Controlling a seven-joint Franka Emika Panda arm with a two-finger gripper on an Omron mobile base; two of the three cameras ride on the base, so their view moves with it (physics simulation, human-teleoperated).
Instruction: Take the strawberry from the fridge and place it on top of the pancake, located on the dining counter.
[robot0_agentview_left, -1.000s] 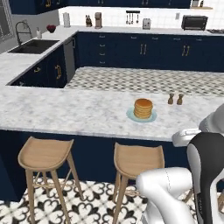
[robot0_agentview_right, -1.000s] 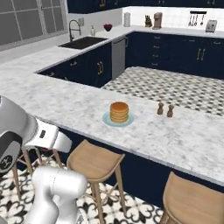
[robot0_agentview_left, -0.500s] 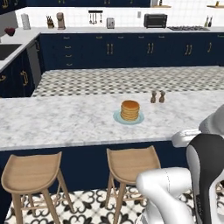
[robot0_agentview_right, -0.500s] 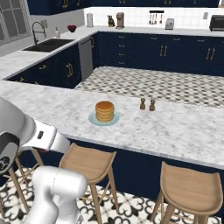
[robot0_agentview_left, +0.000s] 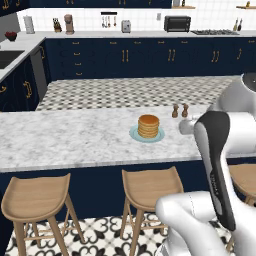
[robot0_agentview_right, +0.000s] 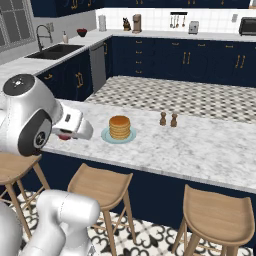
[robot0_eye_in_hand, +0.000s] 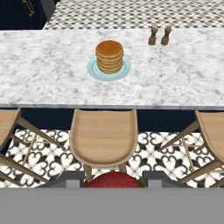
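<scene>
The surface (robot0_agentview_left: 65, 140) of the dining counter lies ahead, beyond the stools (robot0_eye_in_hand: 103, 139). On it the pancake (robot0_eye_in_hand: 109, 56) sits on its plate, nothing on top yet. The hand (robot0_eye_in_hand: 113, 179) grips the strawberry (robot0_eye_in_hand: 113, 180), well apart from the pancake. Fetching looks done; reaching over and placing remain.
</scene>
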